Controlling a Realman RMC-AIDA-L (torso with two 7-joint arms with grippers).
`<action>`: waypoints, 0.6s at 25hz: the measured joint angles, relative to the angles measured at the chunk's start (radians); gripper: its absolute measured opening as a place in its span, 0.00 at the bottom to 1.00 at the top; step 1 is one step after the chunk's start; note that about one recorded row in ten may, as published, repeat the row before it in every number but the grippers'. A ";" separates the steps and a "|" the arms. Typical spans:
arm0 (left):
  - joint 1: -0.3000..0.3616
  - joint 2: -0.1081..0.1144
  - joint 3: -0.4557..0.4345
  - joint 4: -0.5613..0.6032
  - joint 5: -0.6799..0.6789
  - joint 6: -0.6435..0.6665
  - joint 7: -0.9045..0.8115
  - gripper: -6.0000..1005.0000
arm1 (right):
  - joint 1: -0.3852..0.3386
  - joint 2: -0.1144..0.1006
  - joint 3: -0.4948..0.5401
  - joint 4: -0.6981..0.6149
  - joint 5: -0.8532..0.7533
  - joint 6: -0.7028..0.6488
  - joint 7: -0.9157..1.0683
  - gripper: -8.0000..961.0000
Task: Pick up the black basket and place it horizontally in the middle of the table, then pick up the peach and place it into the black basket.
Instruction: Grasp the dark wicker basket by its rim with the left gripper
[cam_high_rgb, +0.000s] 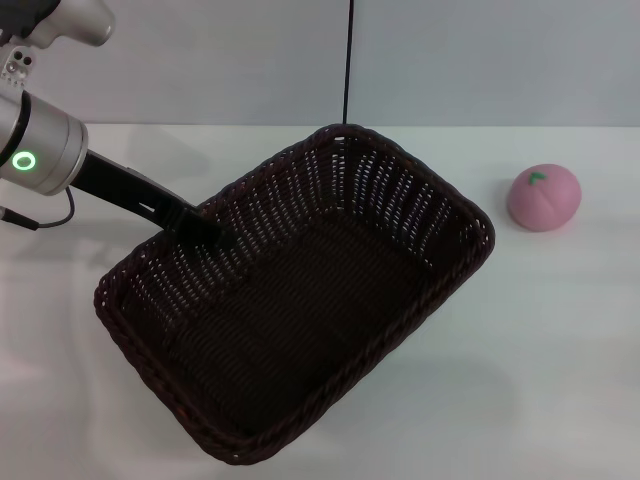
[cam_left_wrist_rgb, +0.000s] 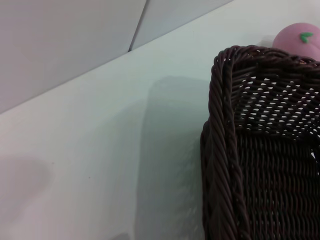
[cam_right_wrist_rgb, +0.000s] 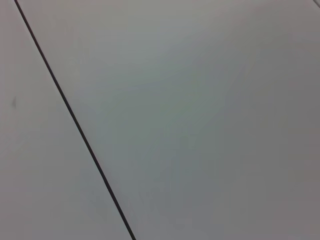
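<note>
Basket (cam_high_rgb: 300, 310) fills the centre and lower left of the head view, sitting diagonally, its long axis running from the lower left toward the upper middle of the frame; it is plainly not yet horizontal, so the first half of the task looks unfinished. Whether its base rests flat on the table (cam_high_rgb: 560, 360) or is lifted a little I cannot tell; the soft shadow under its lower edge hints it may be raised, but that is a guess.

Left gripper (cam_high_rgb: 200, 228) comes in from the upper left of the head view and meets the basket's rim on its upper-left long side; its dark fingers merge with the weave, so I cannot tell whether the jaws are spread or pinching the rim, though the reach suggests a hold there. The left wrist view shows only a corner of the basket and its braided rim, bare table beside it, and the peach peeking over the far wall at the upper right of that frame.

Peach (cam_high_rgb: 544, 197) lies on the table at the right of the head view, well apart from the basket and outside it; nothing touches it.

Right gripper is not in any view; the right wrist view shows only a plain grey surface crossed by a dark line.

Left to do, by my reading: turn the basket level across the middle, release it, then fetch the peach and drop it in.
</note>
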 joint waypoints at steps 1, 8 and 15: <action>0.000 0.000 0.000 0.000 0.000 0.000 0.000 0.71 | 0.000 0.000 0.000 0.000 0.000 0.000 0.000 0.71; 0.005 -0.001 0.000 0.012 0.000 -0.003 0.012 0.58 | -0.001 0.000 0.004 0.000 0.000 0.000 0.000 0.71; 0.002 -0.002 0.001 0.008 0.000 -0.008 0.016 0.30 | -0.004 0.000 0.012 0.003 0.000 0.000 0.000 0.71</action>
